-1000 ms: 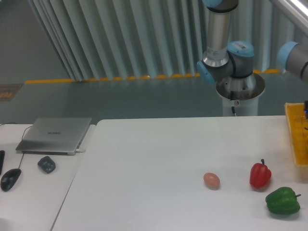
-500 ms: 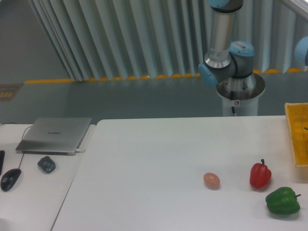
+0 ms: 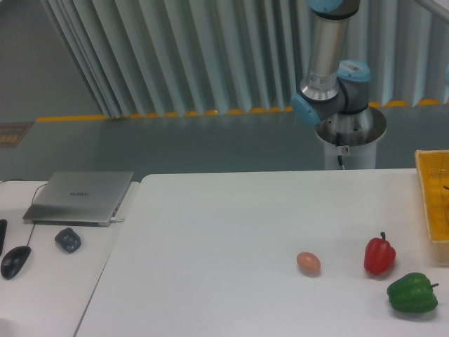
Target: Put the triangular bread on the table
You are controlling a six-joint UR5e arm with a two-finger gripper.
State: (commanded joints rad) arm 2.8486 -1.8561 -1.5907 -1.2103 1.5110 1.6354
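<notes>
We see no triangular bread on the table [image 3: 210, 232] yet; gripper's out of frame, state unknown. Only 3 items near right: egg [image 3: 308, 262], 2 peppers.

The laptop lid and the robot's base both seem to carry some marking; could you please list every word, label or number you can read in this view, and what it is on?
Nothing here can be read with certainty.
Laptop: a small mark in the middle of the lid, too blurred to read.
Robot base: a small white sticker with a red spot at the front, too small to read.
Yellow tray: dark specks near the right edge, not legible as text.
</notes>
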